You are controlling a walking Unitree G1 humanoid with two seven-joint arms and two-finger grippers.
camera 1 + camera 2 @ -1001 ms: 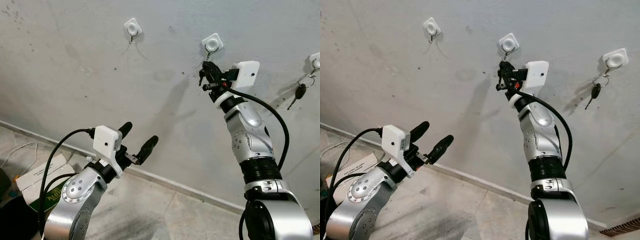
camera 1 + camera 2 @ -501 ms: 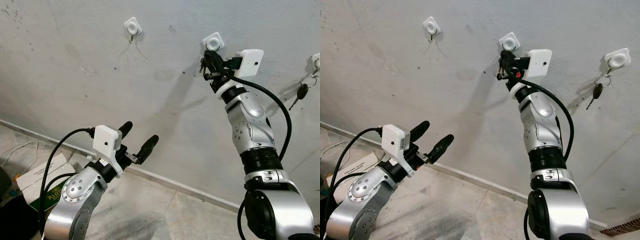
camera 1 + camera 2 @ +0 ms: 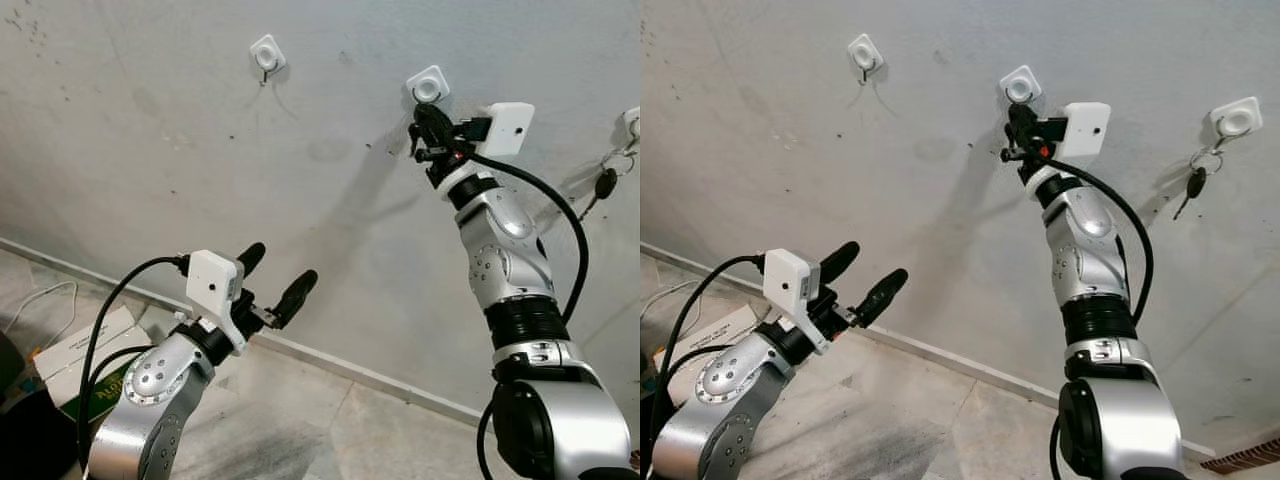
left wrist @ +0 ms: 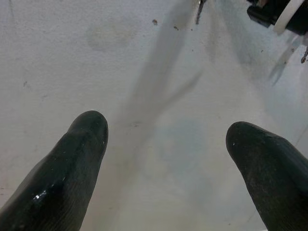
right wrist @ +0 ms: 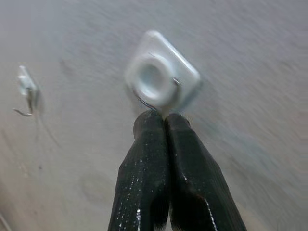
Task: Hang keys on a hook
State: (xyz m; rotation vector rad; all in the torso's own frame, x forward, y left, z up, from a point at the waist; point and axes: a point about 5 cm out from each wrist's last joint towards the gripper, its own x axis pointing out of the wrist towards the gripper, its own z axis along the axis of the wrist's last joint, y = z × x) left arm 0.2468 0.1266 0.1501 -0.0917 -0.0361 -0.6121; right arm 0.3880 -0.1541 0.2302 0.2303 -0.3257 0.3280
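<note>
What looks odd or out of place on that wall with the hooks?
Nothing is damaged or spilled. The three white hooks sit rotated like diamonds, the wall is scuffed and speckled, and a key already hangs from the right-hand hook. The right gripper is shut just under the middle hook.

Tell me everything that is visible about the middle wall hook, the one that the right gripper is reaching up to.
The middle hook is a small white square pad, apparently plastic, set cornerwise on the grey wall, with a round raised centre. A thin wire ring hangs around its lower part. The right gripper, fingers pressed together, has its tips just under the pad at that ring. Whether they touch the pad cannot be told. Similar hooks are mounted on either side of it.
</note>
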